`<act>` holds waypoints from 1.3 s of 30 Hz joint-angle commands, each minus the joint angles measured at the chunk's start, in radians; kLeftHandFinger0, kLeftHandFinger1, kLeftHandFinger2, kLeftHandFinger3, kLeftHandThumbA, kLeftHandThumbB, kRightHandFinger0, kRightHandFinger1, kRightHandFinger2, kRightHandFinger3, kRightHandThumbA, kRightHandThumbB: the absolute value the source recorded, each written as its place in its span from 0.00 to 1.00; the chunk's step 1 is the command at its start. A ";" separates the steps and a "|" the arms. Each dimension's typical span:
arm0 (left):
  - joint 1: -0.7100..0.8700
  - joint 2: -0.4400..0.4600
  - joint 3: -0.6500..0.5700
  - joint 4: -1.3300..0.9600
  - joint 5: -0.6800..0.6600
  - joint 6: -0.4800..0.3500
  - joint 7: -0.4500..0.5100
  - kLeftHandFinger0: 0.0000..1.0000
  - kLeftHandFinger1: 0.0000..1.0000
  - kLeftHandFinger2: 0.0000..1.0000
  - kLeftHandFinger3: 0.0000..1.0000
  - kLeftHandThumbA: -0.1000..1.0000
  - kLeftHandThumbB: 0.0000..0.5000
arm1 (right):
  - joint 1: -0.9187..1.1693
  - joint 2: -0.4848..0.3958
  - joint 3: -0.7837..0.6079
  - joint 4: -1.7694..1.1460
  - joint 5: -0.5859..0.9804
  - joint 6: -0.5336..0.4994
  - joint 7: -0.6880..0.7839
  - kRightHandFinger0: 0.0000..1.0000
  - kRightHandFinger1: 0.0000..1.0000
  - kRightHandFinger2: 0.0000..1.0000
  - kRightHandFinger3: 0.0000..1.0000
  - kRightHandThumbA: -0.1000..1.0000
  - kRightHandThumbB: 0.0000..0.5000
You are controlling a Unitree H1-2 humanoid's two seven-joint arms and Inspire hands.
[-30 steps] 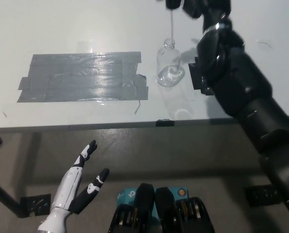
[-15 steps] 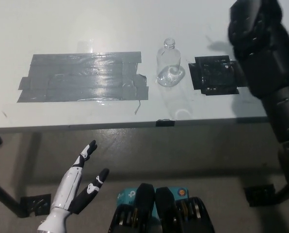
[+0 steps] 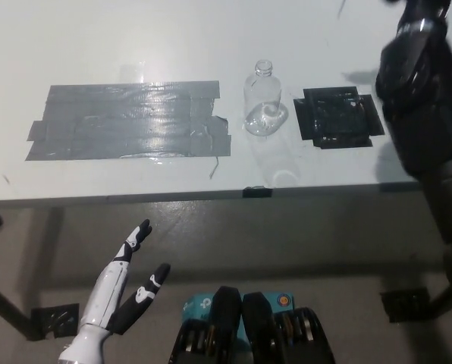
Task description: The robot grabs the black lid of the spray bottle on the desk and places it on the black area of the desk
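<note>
No readable text; the teal object's (image 3: 203,306) marks seem illegible

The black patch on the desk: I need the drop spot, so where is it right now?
In the head view the black patch lies on the desk's right part, just right of the clear bottle and beside the black right arm.

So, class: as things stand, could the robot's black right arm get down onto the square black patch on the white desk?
Probably yes. The black right arm is raised just right of the square black patch, whose surface is bare; the clear bottle stands apart, left of it.
</note>
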 commanded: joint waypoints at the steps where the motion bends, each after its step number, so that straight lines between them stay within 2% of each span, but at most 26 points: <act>1: -0.011 0.010 0.005 -0.011 -0.006 -0.035 0.010 1.00 1.00 1.00 1.00 0.91 0.00 | -0.036 0.018 0.034 0.110 0.007 -0.093 -0.075 0.00 0.11 0.35 0.23 0.22 0.19; 3: -0.011 0.011 0.004 -0.012 -0.006 -0.034 0.008 1.00 1.00 1.00 1.00 0.91 0.00 | -0.037 0.033 0.055 0.197 0.011 -0.121 -0.073 0.00 0.13 0.38 0.25 0.22 0.15; 6: -0.015 0.010 0.003 -0.010 -0.002 -0.040 0.012 1.00 1.00 1.00 1.00 0.90 0.00 | -0.033 0.047 0.092 0.269 -0.003 -0.150 -0.090 0.01 0.24 0.49 0.36 0.29 0.11; 8: -0.016 0.010 0.003 -0.011 -0.004 -0.040 0.010 1.00 1.00 1.00 1.00 0.90 0.00 | -0.030 0.056 0.111 0.311 0.002 -0.168 -0.102 0.03 0.28 0.52 0.42 0.34 0.11; 9: -0.016 0.009 0.004 -0.014 -0.010 -0.034 0.007 1.00 1.00 1.00 1.00 0.91 0.00 | -0.021 0.062 0.119 0.331 0.006 -0.180 -0.098 0.07 0.33 0.59 0.53 0.38 0.11; 10: -0.015 0.008 0.004 -0.014 -0.011 -0.034 0.007 1.00 1.00 1.00 1.00 0.91 0.00 | -0.020 0.064 0.123 0.340 0.009 -0.186 -0.101 0.08 0.34 0.59 0.54 0.41 0.11; 11: -0.015 0.008 0.004 -0.013 -0.013 -0.035 0.006 1.00 1.00 1.00 1.00 0.91 0.00 | -0.019 0.066 0.127 0.352 0.015 -0.188 -0.097 0.22 0.46 0.68 0.63 0.44 0.12; 12: -0.015 0.009 0.004 -0.012 -0.011 -0.038 0.008 1.00 1.00 1.00 1.00 0.91 0.00 | -0.021 0.067 0.123 0.356 0.028 -0.170 -0.063 0.39 0.66 0.91 0.82 0.48 0.12; 13: -0.016 0.009 0.004 -0.011 -0.010 -0.040 0.009 1.00 1.00 0.99 1.00 0.91 0.00 | -0.024 0.066 0.125 0.362 0.034 -0.157 -0.033 0.56 0.77 0.94 0.89 0.55 0.14; 14: -0.016 0.010 0.003 -0.010 -0.009 -0.042 0.009 1.00 1.00 0.99 1.00 0.91 0.00 | -0.027 0.063 0.129 0.367 0.036 -0.149 -0.003 0.84 1.00 1.00 1.00 0.61 0.21; 15: -0.019 0.014 0.005 -0.011 -0.010 -0.042 0.007 1.00 1.00 1.00 1.00 0.91 0.00 | -0.034 0.057 0.141 0.375 0.031 -0.130 0.052 1.00 1.00 1.00 1.00 0.69 0.26; 17: -0.019 0.016 0.005 -0.013 -0.010 -0.037 0.004 1.00 1.00 1.00 1.00 0.91 0.00 | -0.034 0.052 0.155 0.381 0.027 -0.120 0.073 1.00 1.00 1.00 1.00 0.74 0.37; 18: -0.021 0.016 0.006 -0.013 -0.011 -0.035 0.003 1.00 1.00 1.00 1.00 0.91 0.00 | -0.037 0.052 0.158 0.383 0.028 -0.118 0.076 1.00 1.00 1.00 1.00 0.73 0.41; 20: -0.022 0.019 0.006 -0.012 -0.014 -0.038 0.001 1.00 1.00 0.99 1.00 0.90 0.00 | -0.036 0.046 0.173 0.380 0.022 -0.108 0.083 1.00 1.00 1.00 1.00 0.76 0.46; 30: -0.022 0.019 0.006 -0.007 -0.010 -0.046 0.008 1.00 0.99 0.94 1.00 0.89 0.00 | -0.026 0.023 0.176 0.367 0.047 -0.097 0.118 1.00 1.00 1.00 1.00 0.72 0.51; 39: -0.025 0.021 0.006 -0.004 -0.013 -0.044 0.004 1.00 0.98 0.91 1.00 0.93 0.00 | -0.028 0.008 0.179 0.357 0.058 -0.085 0.135 1.00 1.00 1.00 1.00 0.73 0.51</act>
